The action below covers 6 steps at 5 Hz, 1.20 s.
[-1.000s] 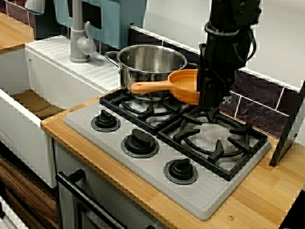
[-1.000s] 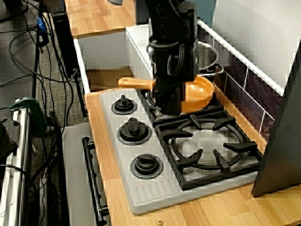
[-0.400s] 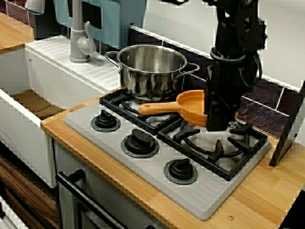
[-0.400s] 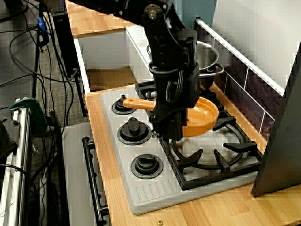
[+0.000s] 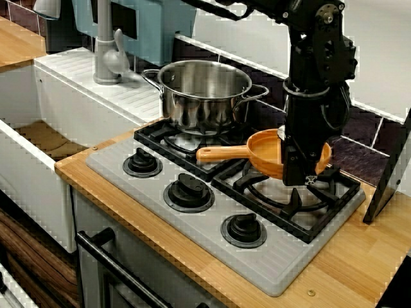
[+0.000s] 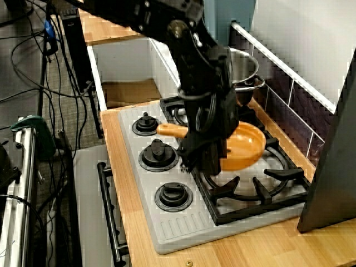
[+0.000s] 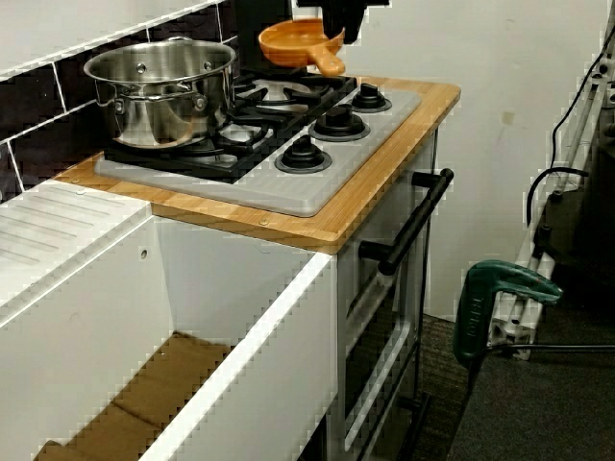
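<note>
In the front view, an orange pan [image 5: 263, 151] hangs just above the right burner grate [image 5: 289, 192], handle pointing left toward the knobs. My gripper [image 5: 298, 174] is shut on the pan's rim, with the black arm rising straight up from it. The view from the right shows the same pan [image 6: 245, 148] with the gripper [image 6: 204, 161] on its near side. From the sink end, the pan [image 7: 286, 40] and the gripper [image 7: 336, 19] sit at the far end of the stove. A steel pot [image 5: 204, 90] stands on the back left burner, apart from the pan.
The grey stove plate [image 5: 273, 263] carries three black knobs along its front. A faucet [image 5: 106, 45] and a sink basin lie to the left. A dark panel [image 5: 390, 173] leans at the right edge. A green clamp [image 7: 502, 288] and cables are on the floor side.
The gripper has carried the orange pan from beside the pot to the right and lower, over the right burner. The pot has not moved.
</note>
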### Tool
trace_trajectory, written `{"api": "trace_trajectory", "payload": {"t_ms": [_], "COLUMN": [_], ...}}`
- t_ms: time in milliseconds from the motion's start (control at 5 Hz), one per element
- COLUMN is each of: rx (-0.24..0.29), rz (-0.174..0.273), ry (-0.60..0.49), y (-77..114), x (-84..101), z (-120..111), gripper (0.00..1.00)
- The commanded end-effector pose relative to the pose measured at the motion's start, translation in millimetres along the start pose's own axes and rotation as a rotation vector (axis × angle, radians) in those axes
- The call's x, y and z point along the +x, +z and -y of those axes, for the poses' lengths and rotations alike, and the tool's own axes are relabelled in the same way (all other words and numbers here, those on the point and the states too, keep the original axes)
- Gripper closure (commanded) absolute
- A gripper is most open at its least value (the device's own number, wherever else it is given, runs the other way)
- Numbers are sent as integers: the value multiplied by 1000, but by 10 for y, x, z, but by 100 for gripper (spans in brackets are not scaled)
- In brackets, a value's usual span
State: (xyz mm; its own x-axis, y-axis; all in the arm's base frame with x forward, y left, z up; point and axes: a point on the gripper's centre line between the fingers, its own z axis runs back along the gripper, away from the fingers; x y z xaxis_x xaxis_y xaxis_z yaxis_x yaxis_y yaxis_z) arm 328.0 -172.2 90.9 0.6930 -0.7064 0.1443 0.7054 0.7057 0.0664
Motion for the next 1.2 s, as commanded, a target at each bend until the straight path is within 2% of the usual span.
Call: {"api": "trace_trajectory", "payload": {"t_ms": [0, 200, 400, 800, 1000], "rx": [30, 40, 44, -5, 5], "rz": [5, -6, -23, -6, 4], "ry": [13, 24, 50, 92, 157], "y": [28, 8, 12, 234, 375], "x": [71, 80, 88, 72, 6], "z": [-122, -149, -189, -258, -377], "gripper": [100, 0, 0, 0, 0]}}
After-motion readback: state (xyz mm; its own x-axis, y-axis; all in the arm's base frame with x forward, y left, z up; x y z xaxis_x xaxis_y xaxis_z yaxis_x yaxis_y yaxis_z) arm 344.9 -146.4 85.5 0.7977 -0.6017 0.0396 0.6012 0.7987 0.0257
